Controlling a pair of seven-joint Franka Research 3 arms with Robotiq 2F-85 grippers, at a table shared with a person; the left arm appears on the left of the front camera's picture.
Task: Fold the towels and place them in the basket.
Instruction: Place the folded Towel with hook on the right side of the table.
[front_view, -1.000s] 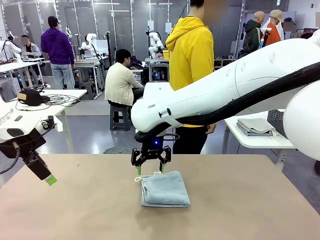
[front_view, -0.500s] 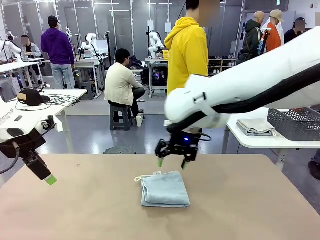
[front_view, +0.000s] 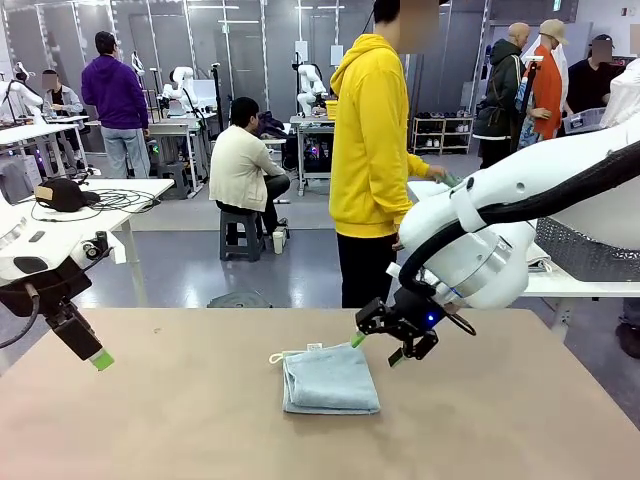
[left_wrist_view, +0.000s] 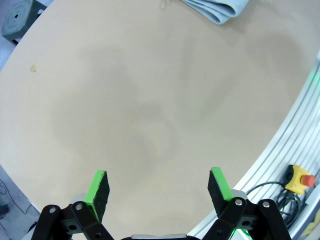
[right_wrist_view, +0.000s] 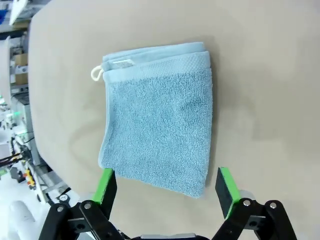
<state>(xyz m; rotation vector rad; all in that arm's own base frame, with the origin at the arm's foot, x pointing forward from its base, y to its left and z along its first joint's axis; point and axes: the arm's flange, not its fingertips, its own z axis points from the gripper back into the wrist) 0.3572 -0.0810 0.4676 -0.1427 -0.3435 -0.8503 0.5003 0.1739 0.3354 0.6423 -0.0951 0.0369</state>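
As seen from the front, the folded towel (front_view: 330, 378) is laid on the table (front_view: 150, 420), the right gripper (front_view: 377, 350) spread beside it. Left wrist: the left gripper (left_wrist_view: 159, 187) is spread above bare table. Right wrist: the towel is apparently untouched.

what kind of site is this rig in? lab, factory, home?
Probably a robotics lab or open workshop floor, not a home. Cues: an emergency-stop button beside an aluminium rail, a workbench strewn with cables, and a seated person at another station behind.
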